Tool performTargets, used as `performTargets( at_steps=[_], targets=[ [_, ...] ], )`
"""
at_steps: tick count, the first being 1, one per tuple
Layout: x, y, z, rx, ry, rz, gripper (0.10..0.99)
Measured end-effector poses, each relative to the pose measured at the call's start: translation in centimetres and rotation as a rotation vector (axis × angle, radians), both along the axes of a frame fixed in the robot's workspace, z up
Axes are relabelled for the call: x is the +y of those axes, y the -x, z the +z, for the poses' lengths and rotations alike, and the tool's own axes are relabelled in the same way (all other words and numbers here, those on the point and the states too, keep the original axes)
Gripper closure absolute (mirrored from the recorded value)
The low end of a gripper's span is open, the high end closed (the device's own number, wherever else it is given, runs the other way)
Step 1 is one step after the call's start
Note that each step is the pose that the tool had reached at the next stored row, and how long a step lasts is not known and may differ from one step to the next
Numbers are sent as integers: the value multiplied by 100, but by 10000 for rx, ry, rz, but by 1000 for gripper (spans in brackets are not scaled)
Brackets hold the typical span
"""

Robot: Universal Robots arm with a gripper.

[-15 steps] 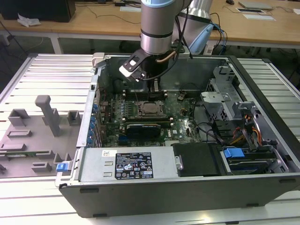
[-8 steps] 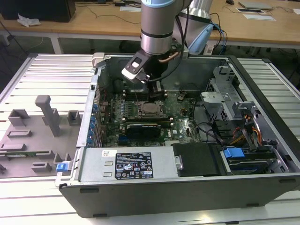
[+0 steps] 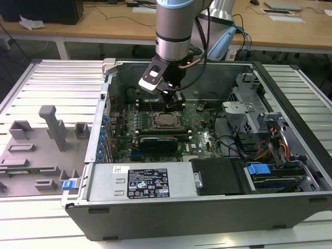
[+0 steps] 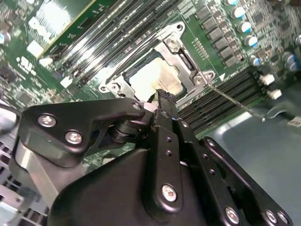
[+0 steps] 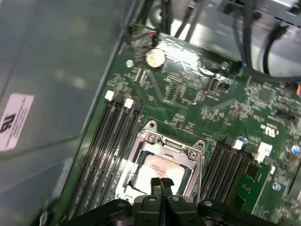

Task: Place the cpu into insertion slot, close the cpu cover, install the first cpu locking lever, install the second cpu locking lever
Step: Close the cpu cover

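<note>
The cpu (image 5: 158,165) lay flat, face up, in the insertion slot (image 4: 135,69), its edges parallel to the memory slots (image 5: 110,141) close on both sides, with the cpu cover (image 5: 164,145) down around it. Just above its edge hung the pincer (image 5: 160,182), fingers pressed together, holding nothing

— Bare silvery metal on the cpu cover (image 5: 171,144), shiny, glinting at the edges.
— Duller on the cpu (image 4: 150,77) top: smooth pale metal. Matt black on the gripper (image 4: 160,96), glossy green on the motherboard (image 5: 188,101).
</note>
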State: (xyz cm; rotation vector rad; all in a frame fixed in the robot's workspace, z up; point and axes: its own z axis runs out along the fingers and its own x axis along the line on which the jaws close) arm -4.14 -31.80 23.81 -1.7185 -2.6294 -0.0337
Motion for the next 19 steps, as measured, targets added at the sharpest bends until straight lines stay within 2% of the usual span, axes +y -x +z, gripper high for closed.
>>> performTargets(
  at_steps=[10,14,19],
  targets=[
    [0,0,-8,0,1,2137,980],
    [0,0,-13,0,1,3264,980],
    [0,0,-16,0,1,4267,980]
  ],
)
